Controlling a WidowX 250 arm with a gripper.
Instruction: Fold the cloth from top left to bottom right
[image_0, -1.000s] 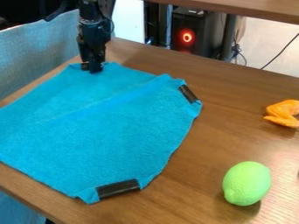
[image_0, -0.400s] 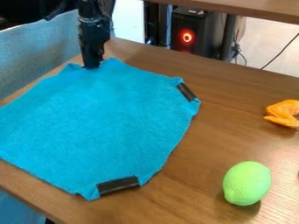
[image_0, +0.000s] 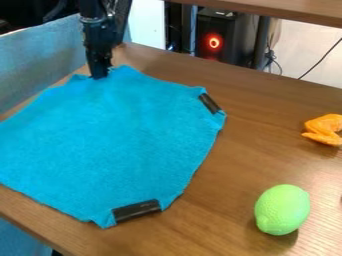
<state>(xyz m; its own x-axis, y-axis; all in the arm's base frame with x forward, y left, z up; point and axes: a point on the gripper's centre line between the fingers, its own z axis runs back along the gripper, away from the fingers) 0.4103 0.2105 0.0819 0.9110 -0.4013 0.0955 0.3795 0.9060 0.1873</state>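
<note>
At the upper left of the camera view, the black gripper (image_0: 99, 75) points down at the top corner of the blue cloth (image_0: 120, 135), its tip against the fabric. It holds the cloth. The cloth lies spread over the left half of the table, with small bumps at the top edge on both sides of the gripper. Black strips sit on its right corner and its bottom corner.
A green lime-like toy (image_0: 282, 209) rests at the lower right, and an orange toy (image_0: 324, 129) at the right edge. A blue-grey padded barrier (image_0: 40, 60) runs along the table's left side. A wooden shelf edge (image_0: 267, 9) crosses the top right.
The gripper has shifted slightly left and up. The cloth's top edge has moved with it, its diagonal crease has smoothed out, and its right corner has drawn slightly left.
</note>
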